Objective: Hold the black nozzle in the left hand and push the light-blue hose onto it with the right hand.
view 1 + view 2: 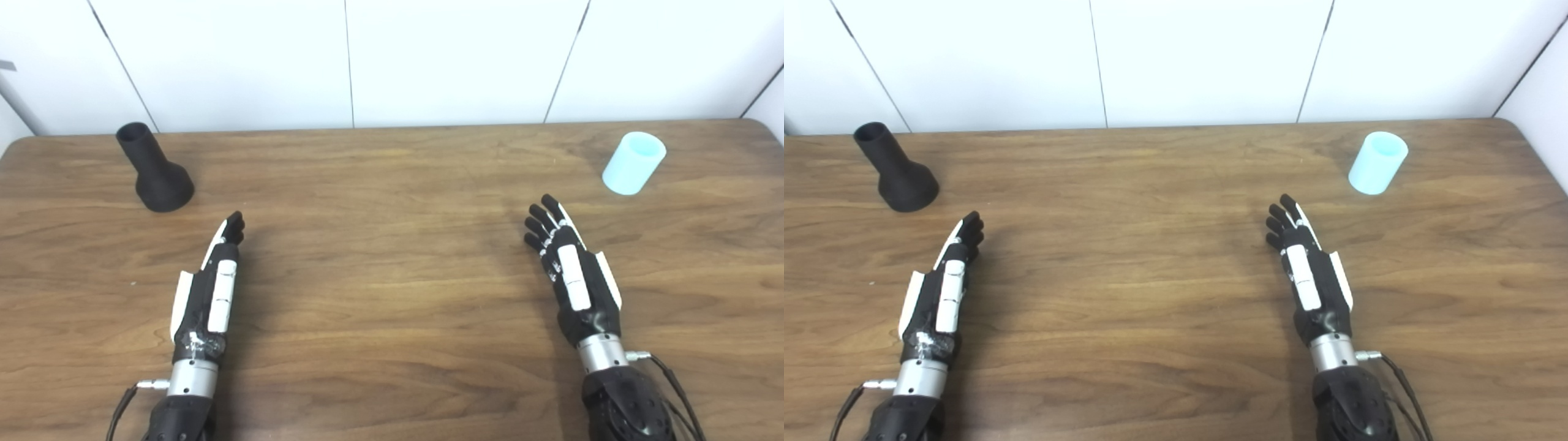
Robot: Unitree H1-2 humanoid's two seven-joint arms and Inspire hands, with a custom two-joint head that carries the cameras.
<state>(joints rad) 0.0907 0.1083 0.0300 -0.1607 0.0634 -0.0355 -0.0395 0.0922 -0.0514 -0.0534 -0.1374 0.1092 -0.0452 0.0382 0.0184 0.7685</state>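
White wall panels backed the wooden table [392,202], where both hands hovered empty with fingers extended and a little apart. Ahead and to the left of the left hand [205,294] stood the black nozzle [154,168] on its wide base, its narrow neck tilting up and away (well apart from the fingertips). Far right, the light-blue hose [634,163] stood on end, ahead and to the right of the right hand [572,269]. Each piece lay nearer its assigned hand, so neither reach looked likely to cross.
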